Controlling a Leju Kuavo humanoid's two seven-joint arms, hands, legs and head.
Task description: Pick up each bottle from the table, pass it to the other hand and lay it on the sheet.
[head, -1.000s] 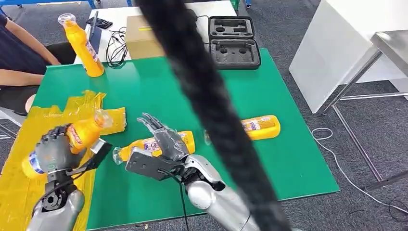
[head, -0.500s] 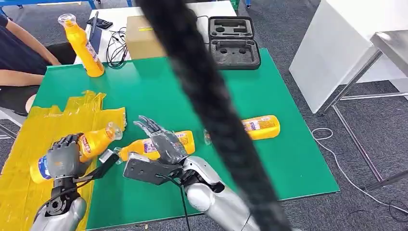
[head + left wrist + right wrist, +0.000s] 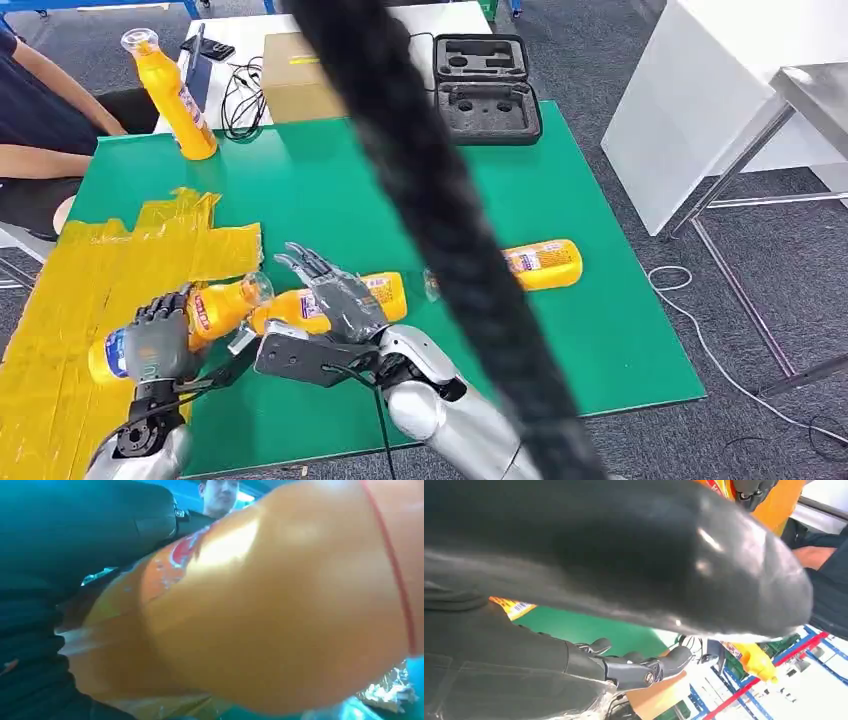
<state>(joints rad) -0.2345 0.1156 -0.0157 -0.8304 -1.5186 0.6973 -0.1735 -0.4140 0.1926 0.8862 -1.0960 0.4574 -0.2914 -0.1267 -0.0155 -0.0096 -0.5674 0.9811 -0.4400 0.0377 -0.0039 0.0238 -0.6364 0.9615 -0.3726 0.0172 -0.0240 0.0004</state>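
Bottle (image 3: 185, 322) in the left hand (image 3: 155, 345), gripped around its lower half at the lower left of the head view, neck tilted up toward frame centre (the orange body fills the left wrist view (image 3: 260, 610)). It is held over the edge where the yellow sheet (image 3: 90, 270) meets the green table (image 3: 330, 180). The right hand (image 3: 335, 290) is seen at lower centre with fingers spread apart and nothing held, hovering over a second bottle (image 3: 385, 292) lying on its side. A third bottle (image 3: 545, 263) is laid flat right of centre, partly hidden by a blurred black cable (image 3: 440, 230). A fourth bottle (image 3: 172, 90) stands upright at the upper left, beside a seated person (image 3: 40, 110). A black foam case (image 3: 485, 85) is seen at top centre.
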